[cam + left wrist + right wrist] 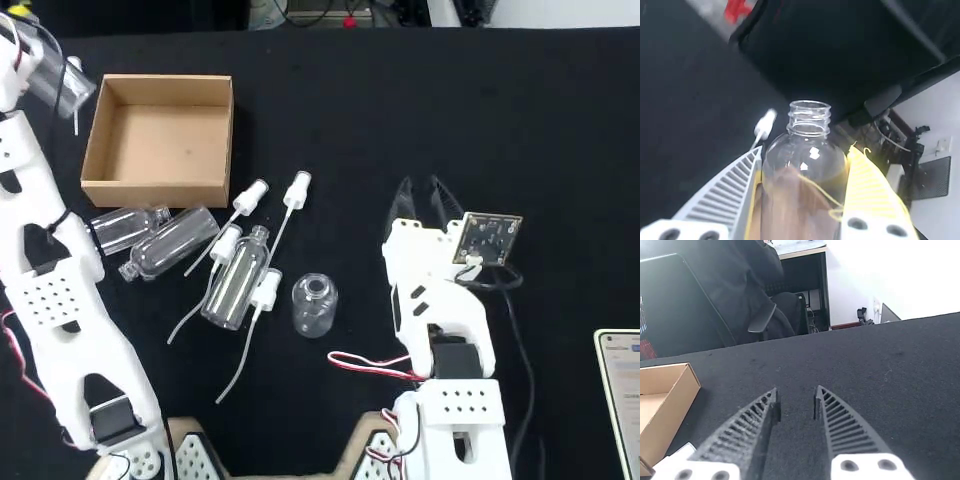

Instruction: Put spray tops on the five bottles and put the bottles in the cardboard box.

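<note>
Looking down in the high view, a held bottle hangs at the tip of the left arm, just left of the cardboard box, whose brown floor lies bare. In front of the box two capless bottles lie side by side. A third lying bottle sits among four loose spray tops, and an upright bottle stands just beside them. The right gripper rests well right of this clutter.

In the left wrist view, the left gripper pinches the held bottle's shoulders, its neck uncapped, with a lone spray top on the cloth beyond.

In the right wrist view, the right gripper's jaws stand slightly apart over black cloth, with the box's corner off to one side.
</note>
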{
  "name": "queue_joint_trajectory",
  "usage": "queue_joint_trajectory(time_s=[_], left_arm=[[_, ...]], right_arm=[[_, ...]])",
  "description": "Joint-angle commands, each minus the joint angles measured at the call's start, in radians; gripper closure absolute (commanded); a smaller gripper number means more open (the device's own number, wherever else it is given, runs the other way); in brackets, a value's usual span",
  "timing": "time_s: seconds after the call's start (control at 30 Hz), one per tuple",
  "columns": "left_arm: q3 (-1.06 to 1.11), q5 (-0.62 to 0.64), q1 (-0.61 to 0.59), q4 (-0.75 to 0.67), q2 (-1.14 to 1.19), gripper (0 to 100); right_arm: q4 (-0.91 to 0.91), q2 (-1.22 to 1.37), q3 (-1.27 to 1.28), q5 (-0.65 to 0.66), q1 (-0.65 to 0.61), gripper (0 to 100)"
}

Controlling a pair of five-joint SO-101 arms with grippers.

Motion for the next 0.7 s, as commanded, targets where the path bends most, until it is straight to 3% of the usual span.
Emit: queue_joint_trajectory(time_s=[0.0, 0.13, 0.4, 0.67], left_arm=[[-0.054, -0.087, 0.004, -0.193, -0.077, 81], [-0.048, -0.084, 0.027, -0.219, -0.075, 82], [-0.031, -0.089, 0.101, -0.074, 0.123, 82], [-0.059, -0.091, 0.13, -0.325, 0.445, 82]], right_arm=[[-0.029, -0.019, -0.007, 0.008, 0.011, 88.2], [-0.029, -0.019, -0.007, 0.008, 0.011, 88.2], [-0.029, -0.021, -0.007, 0.008, 0.011, 88.2], [-0.026, -0.015, -0.005, 0.008, 0.009, 88.2]])
